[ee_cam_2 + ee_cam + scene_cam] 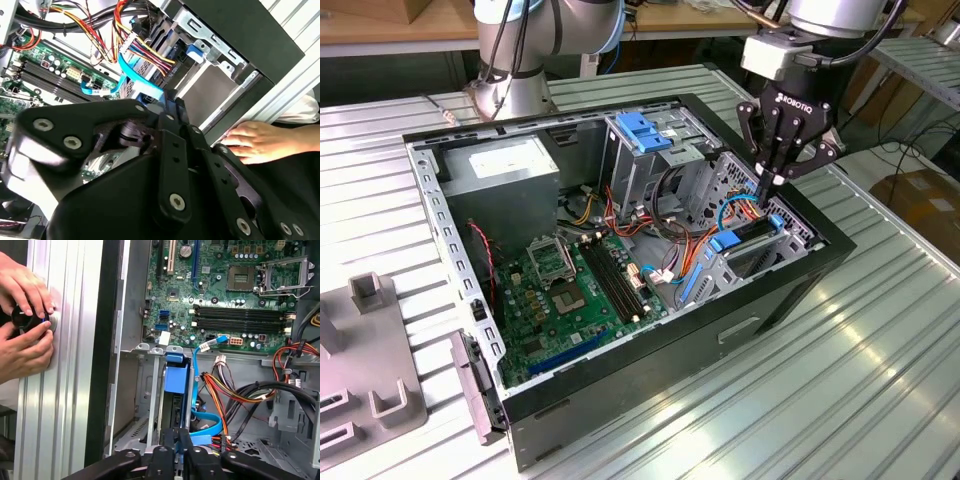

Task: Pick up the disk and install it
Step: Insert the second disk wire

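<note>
Blue-railed, the disk (757, 238) already stands edge-up in the drive bay at the open computer case's (620, 385) front corner, seemingly almost seated. The gripper (772, 182) sits directly above it, jaws drawn together on its upper edge.

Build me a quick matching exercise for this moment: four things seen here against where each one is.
Things:
1. gripper
2. disk
3. motherboard
4. hands

Places:
A. flat on the floor of the open computer case
B. on the metal table outside the case
C. above the drive bay, fingertips down at the disk
D. standing in the bay, blue rails alongside

Pairs: 1-C, 2-D, 3-A, 4-B
</note>
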Robot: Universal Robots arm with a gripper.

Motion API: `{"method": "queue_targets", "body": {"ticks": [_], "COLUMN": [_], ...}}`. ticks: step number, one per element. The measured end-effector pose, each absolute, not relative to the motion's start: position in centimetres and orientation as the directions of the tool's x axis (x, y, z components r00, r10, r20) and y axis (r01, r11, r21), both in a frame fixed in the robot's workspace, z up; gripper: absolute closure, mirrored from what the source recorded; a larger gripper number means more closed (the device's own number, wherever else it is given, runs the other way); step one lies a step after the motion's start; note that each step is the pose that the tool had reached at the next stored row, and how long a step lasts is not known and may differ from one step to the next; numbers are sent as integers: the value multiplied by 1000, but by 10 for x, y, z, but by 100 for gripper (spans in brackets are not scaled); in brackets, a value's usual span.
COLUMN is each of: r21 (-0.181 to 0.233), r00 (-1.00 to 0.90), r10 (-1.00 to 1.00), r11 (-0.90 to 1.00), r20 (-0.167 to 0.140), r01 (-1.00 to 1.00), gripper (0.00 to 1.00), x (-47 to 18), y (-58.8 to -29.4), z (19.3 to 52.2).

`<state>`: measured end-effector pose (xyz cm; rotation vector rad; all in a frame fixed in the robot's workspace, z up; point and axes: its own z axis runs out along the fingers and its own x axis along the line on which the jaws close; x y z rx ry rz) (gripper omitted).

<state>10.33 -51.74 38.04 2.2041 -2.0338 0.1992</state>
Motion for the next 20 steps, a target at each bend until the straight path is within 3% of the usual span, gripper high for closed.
{"method": "queue_targets", "body": {"ticks": [1, 5, 7, 8, 20], "r21": [10, 11, 11, 12, -30], "r00": [80, 80, 80, 80, 72], "r10": [-978, -976, -975, -974, -979], "r11": [-79, -79, -79, -79, -79], "r20": [191, 201, 208, 210, 190], "r01": [-997, -997, -997, -997, -996], "gripper": [76, 76, 77, 84, 84], "x": [103, 103, 103, 103, 88], "y": [-517, -517, -517, -517, -519], "z": [379, 376, 374, 373, 365]}}
